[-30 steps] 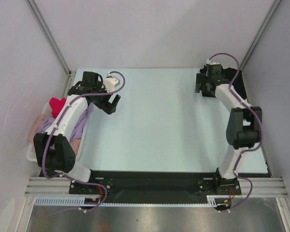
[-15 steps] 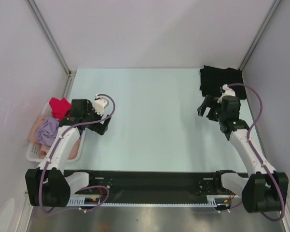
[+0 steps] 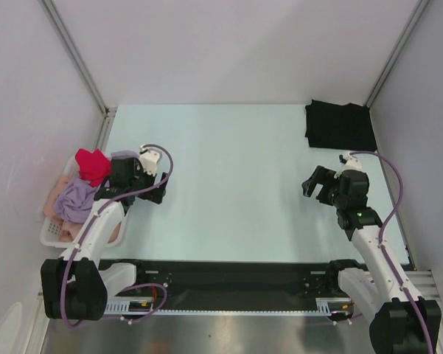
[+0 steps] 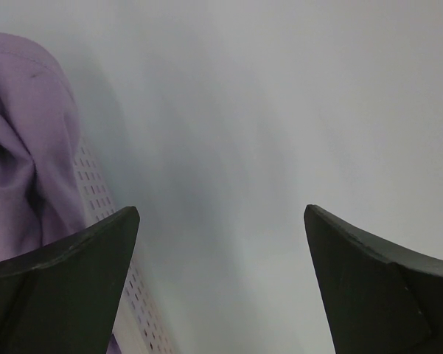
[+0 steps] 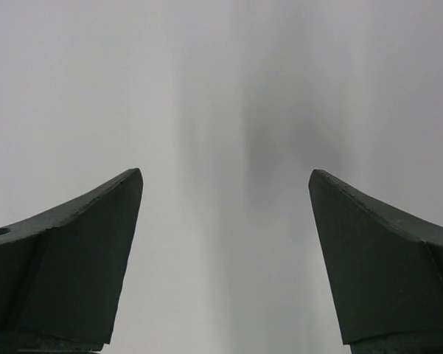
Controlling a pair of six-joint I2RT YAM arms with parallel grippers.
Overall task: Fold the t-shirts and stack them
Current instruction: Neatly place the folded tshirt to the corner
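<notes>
The left gripper (image 3: pixel 155 192) and the right gripper (image 3: pixel 318 184) both hang spread wide and empty. 1 folded black t-shirt (image 3: pixel 340 125) lies in the far right corner. The red t-shirt (image 3: pixel 92 164), lavender t-shirt (image 3: pixel 75 199) and pink t-shirt (image 3: pixel 55 193) sit heaped in the basket (image 3: pixel 50 232), seemingly tangled. 1 grab may therefore drag out 2, or snag the lattice.
</notes>
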